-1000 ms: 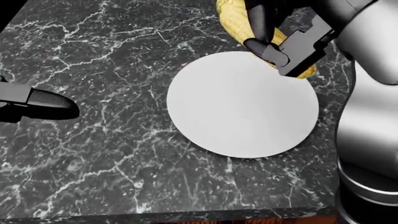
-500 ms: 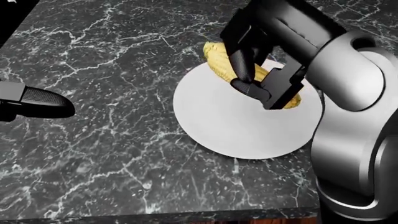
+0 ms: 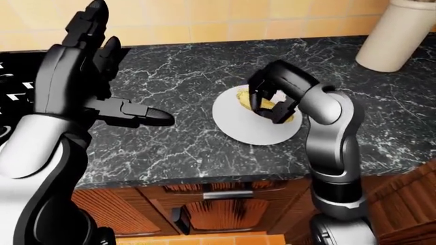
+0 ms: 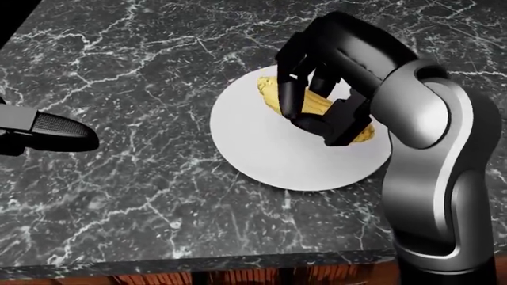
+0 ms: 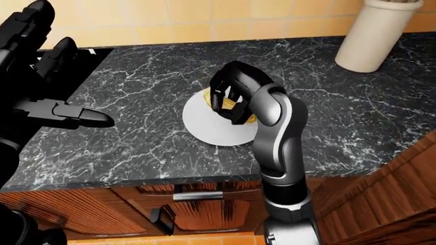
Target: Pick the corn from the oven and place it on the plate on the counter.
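Over the last two seconds the corn (image 4: 317, 107) has come from beyond the plate's (image 4: 277, 154) far rim to a spot over the plate itself — two seconds ago it hung mostly over bare marble at the top of the head view, now nearly all of its yellow body shows against the white disc, in the half nearer the wall. In my judgement the carry is all but done; what remains is to release and draw the hand clear. Whether the cob already rests on the plate or hangs just above it, I cannot tell.

The right hand (image 4: 321, 104) is clamped on the corn from above, its dark fingers (image 4: 289, 95) curled round the cob's middle, the wrist bent sharply down and the elbow raised over the table's (image 4: 135, 196) near edge.

The left hand (image 3: 85, 66) stands well apart toward the table's left end — raised, fingers spread and empty, one finger (image 4: 59, 130) pointing toward the plate.
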Motion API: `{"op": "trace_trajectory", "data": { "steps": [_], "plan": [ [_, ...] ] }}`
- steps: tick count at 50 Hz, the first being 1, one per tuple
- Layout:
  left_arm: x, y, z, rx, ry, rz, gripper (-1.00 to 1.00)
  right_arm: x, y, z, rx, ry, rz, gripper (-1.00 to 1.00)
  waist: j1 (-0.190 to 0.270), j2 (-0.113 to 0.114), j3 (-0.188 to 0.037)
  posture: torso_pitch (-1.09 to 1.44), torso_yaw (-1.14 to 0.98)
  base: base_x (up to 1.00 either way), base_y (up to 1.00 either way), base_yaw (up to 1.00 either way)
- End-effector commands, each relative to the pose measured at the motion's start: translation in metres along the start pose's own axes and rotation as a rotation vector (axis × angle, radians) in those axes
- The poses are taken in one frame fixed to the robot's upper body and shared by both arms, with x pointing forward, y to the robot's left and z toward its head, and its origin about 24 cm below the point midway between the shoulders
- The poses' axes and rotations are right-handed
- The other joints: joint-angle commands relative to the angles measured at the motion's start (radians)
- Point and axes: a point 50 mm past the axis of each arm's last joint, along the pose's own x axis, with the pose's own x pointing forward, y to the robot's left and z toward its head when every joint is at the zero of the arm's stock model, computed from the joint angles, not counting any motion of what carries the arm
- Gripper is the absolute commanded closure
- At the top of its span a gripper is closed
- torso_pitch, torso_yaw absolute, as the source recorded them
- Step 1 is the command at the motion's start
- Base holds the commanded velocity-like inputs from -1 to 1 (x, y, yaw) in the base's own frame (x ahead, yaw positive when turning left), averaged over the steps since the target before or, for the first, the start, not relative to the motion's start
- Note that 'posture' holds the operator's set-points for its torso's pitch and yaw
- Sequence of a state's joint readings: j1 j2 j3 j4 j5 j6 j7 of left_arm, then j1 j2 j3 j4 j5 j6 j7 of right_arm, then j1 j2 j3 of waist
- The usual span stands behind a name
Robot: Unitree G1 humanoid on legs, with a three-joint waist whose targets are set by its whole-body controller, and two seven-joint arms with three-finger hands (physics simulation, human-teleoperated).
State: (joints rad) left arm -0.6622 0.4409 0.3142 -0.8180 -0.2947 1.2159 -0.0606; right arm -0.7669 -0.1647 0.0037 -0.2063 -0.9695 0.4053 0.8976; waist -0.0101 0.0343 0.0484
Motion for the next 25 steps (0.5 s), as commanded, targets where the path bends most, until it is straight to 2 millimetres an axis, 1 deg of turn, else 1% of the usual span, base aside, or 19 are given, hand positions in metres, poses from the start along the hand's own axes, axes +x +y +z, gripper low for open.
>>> {"op": "trace_trajectory", "data": {
  "steps": [1, 3, 7, 12, 14, 17, 25],
  "plan": [
    [-0.0022, 0.0029, 0.0125, 0.016, -0.072, 0.022, -1.00, -0.0028, -0.0131, 0.0100, -0.035, -0.039, -0.076, 0.62, 0.000, 0.001, -0.026, 0.00, 0.00, 0.00, 0.00, 0.00],
    [-0.0024, 0.0027, 0.0114, 0.015, -0.071, 0.021, -1.00, -0.0006, -0.0133, 0.0105, -0.037, -0.039, -0.077, 0.60, 0.000, 0.002, -0.027, 0.00, 0.00, 0.00, 0.00, 0.00],
    [-0.0021, 0.0030, 0.0122, 0.016, -0.073, 0.021, -1.00, -0.0012, -0.0125, 0.0120, -0.039, -0.044, -0.074, 0.42, 0.000, 0.002, -0.028, 0.00, 0.00, 0.00, 0.00, 0.00],
    [-0.0024, 0.0028, 0.0125, 0.015, -0.076, 0.019, -1.00, -0.0030, -0.0135, 0.0130, -0.042, -0.046, -0.071, 0.40, 0.000, 0.002, -0.028, 0.00, 0.00, 0.00, 0.00, 0.00],
    [-0.0025, 0.0030, 0.0124, 0.016, -0.076, 0.020, -1.00, -0.0042, -0.0138, 0.0135, -0.042, -0.048, -0.070, 0.29, 0.000, 0.001, -0.029, 0.00, 0.00, 0.00, 0.00, 0.00],
    [-0.0027, 0.0032, 0.0138, 0.017, -0.076, 0.021, -1.00, -0.0032, -0.0127, 0.0123, -0.044, -0.048, -0.067, 0.23, 0.000, 0.001, -0.029, 0.00, 0.00, 0.00, 0.00, 0.00],
    [-0.0026, 0.0033, 0.0137, 0.017, -0.076, 0.021, -1.00, -0.0073, -0.0155, 0.0156, -0.049, -0.057, -0.065, -0.05, -0.001, 0.000, -0.030, 0.00, 0.00, 0.00, 0.00, 0.00]
  ]
}}
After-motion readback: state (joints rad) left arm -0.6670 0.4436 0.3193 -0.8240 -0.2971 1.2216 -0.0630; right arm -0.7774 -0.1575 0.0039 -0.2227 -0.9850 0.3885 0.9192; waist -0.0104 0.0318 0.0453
